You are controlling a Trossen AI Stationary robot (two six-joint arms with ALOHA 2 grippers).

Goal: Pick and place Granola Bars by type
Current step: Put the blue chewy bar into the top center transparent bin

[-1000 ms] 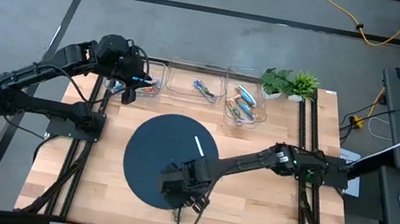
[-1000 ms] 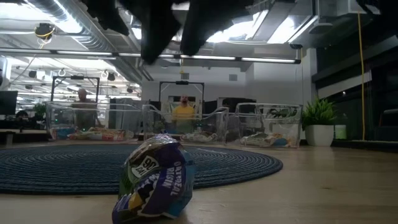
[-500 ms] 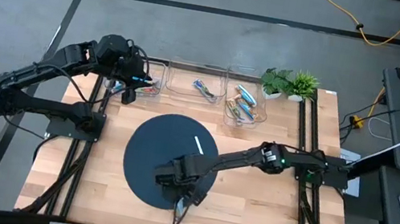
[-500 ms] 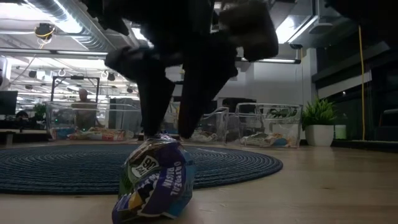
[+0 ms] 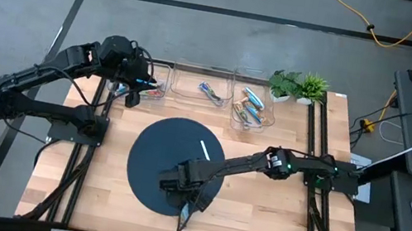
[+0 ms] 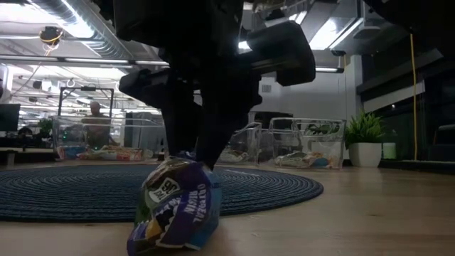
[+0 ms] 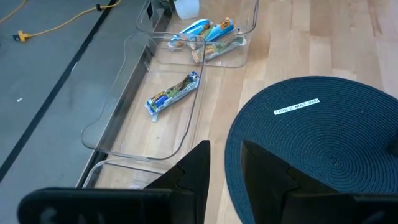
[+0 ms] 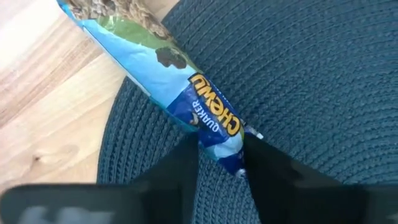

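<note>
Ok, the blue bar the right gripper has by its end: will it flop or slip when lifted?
Probably droops a little: the right gripper pinches only one end of the blue bar, the rest lying across the mat edge. The glossy wrapper might slip. It looks light.

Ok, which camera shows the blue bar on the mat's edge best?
The right wrist view: the blue bar fills it, end between the right tool fingers. Low view shows it end-on; high view barely; left wrist not.

Blue bar's (image 8: 186, 99) end between jaws
</note>
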